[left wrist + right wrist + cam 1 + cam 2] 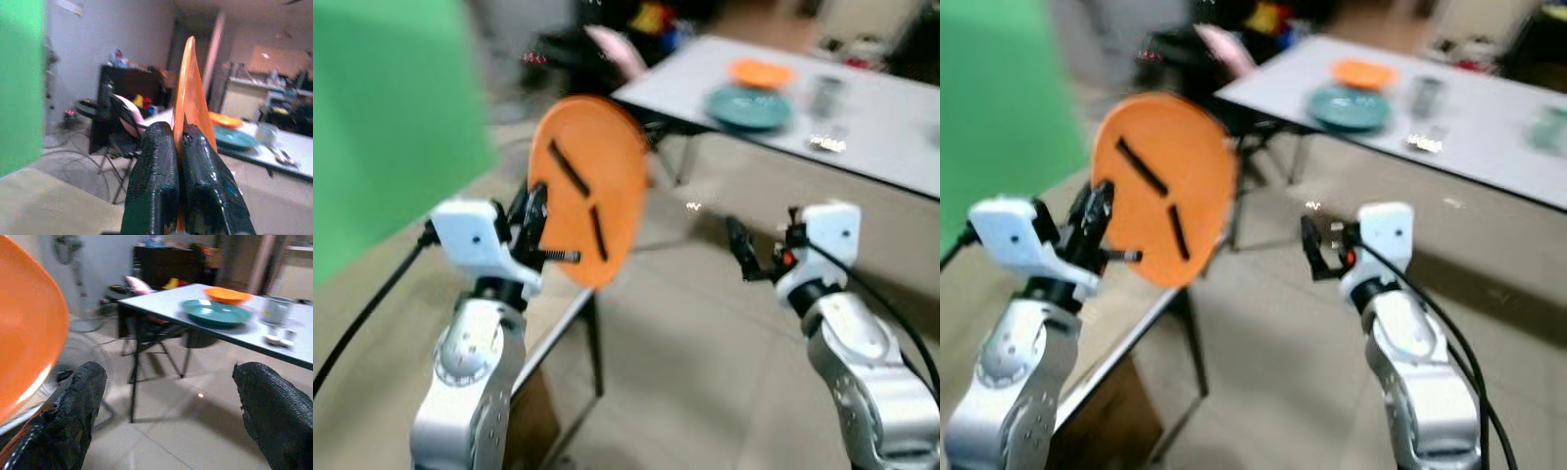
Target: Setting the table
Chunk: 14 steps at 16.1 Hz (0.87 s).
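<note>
Orange plate (pixel 590 186) upright; white table (pixel 881 127) beyond

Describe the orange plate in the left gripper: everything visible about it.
The orange plate is round, marked with two black strips on the face turned to the head camera, plastic by its look, with no food on it. It is held on edge, nearly upright, in the air in front of the robot. The left gripper is shut on its lower rim, one black finger on each face. Nothing else touches it. The white table stands further ahead.
</note>
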### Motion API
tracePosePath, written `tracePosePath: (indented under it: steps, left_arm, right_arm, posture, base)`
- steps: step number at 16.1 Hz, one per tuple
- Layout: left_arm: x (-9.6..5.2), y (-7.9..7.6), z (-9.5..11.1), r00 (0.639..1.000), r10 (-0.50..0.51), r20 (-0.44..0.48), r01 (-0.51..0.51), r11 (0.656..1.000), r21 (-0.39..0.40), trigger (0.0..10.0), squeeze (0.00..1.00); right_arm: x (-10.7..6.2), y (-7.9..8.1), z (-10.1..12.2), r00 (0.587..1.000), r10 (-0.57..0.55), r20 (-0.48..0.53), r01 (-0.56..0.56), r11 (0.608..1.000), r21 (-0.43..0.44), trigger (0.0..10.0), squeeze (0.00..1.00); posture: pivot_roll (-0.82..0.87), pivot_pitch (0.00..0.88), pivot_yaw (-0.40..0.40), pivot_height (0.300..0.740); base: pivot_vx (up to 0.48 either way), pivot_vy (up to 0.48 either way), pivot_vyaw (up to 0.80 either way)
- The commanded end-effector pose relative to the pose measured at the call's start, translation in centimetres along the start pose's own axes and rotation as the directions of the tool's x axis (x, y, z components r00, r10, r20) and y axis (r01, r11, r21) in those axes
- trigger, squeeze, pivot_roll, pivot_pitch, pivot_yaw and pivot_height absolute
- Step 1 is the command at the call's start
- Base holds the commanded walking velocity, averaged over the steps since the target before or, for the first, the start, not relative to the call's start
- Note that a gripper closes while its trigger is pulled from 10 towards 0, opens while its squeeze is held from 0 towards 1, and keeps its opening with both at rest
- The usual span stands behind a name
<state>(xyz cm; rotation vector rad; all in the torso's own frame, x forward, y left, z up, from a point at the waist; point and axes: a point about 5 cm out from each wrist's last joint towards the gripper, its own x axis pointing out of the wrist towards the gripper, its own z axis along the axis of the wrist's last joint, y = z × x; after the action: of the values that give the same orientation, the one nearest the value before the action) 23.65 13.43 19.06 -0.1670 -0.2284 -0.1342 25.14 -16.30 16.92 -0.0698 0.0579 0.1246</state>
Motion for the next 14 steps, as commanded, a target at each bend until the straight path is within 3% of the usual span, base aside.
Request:
tracePosePath:
  steps: [1, 10, 14]
  left_arm:
    - [0.21, -1.23, 0.90, 0.997, -0.056, 0.054, 0.057, 0.998, -0.014, 10.0, 0.00]
    - [0.73, -2.10, 0.21, 0.993, -0.109, 0.041, 0.109, 0.994, -0.014, 10.0, 0.00]
    - [1.05, -1.71, 0.16, 0.995, -0.095, 0.043, 0.096, 0.995, -0.013, 10.0, 0.00]
  right_arm:
    - [-0.02, -0.44, 0.15, 1.000, -0.010, 0.005, 0.010, 1.000, -0.006, 10.0, 0.00]
    - [-0.11, -0.84, 0.03, 0.999, -0.043, 0.008, 0.043, 0.999, -0.004, 10.0, 0.00]
    - [0.12, -0.87, 0.11, 0.999, -0.050, 0.014, 0.050, 0.999, -0.002, 10.0, 0.00]
  posture:
    - [-0.09, 0.000, 0.008, 0.740]
    - [-0.11, 0.000, 0.032, 0.740]
    - [-0.10, 0.000, 0.033, 0.740]
  base:
    - [0.326, 0.000, -0.80]
    - [0.349, 0.000, -0.80]
    - [0.350, 0.000, -0.80]
